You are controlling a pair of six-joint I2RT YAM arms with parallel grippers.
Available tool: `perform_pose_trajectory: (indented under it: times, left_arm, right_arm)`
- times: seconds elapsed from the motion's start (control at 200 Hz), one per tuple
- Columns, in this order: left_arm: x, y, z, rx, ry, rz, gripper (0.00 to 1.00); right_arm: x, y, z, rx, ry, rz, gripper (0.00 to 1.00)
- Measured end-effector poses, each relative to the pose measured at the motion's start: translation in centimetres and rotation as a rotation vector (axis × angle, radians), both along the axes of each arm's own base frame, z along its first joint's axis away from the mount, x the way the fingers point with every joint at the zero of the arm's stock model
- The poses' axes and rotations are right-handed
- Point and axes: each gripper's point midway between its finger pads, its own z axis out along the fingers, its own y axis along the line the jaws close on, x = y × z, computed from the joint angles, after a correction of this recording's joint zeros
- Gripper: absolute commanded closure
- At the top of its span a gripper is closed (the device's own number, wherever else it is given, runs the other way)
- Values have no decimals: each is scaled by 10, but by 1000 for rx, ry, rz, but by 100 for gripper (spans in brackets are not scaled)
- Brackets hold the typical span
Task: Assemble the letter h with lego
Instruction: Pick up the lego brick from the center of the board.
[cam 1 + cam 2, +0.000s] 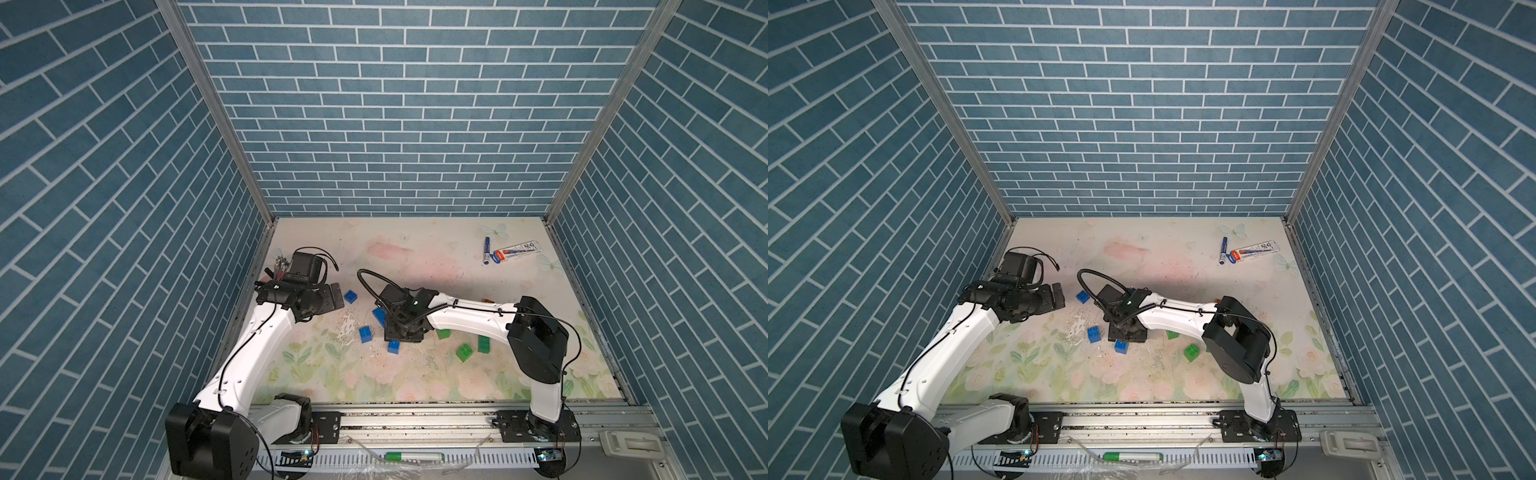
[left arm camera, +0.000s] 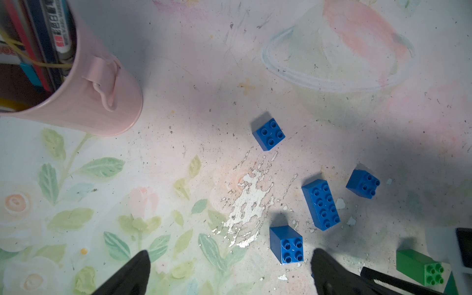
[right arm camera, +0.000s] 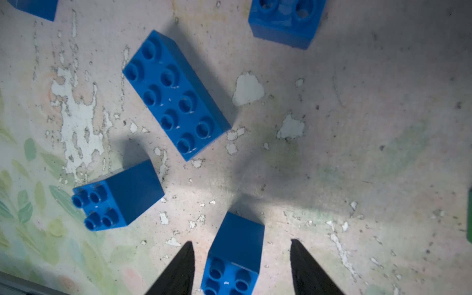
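Lego brick (image 3: 233,251) lies between right fingers (image 3: 178,274), ungripped.

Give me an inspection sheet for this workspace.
Surface: floral table; flaked patch near the middle.
Job's things: blue bricks and green bricks lie loose; those seen are unjoined.
Clutter: marker, pen pack, pink cup of pens.
Grippers: left gripper open, empty; right gripper open, straddling a blue brick, gaps both sides.
Cables: black cable loops off the right wrist.
Surroundings: brick-pattern walls.
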Motion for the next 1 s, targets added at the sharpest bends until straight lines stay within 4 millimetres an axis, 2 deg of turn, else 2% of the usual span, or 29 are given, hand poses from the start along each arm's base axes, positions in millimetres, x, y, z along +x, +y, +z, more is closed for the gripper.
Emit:
perform_pose_trajectory:
  times: [0.38,0.7,1.0]
  left_arm:
    - [-1,-3,-1,-16,4,-11,1]
    - [-1,-5,-1,-23,6,-20,1]
    - [-1,-6,-1,-28,7,-25,1]
  right_arm:
    - [-1,4,-5,-22,13,5,50]
    - [-1,9,-9,-32,25,10,50]
    - [-4,8,-16,-49,44,15,56]
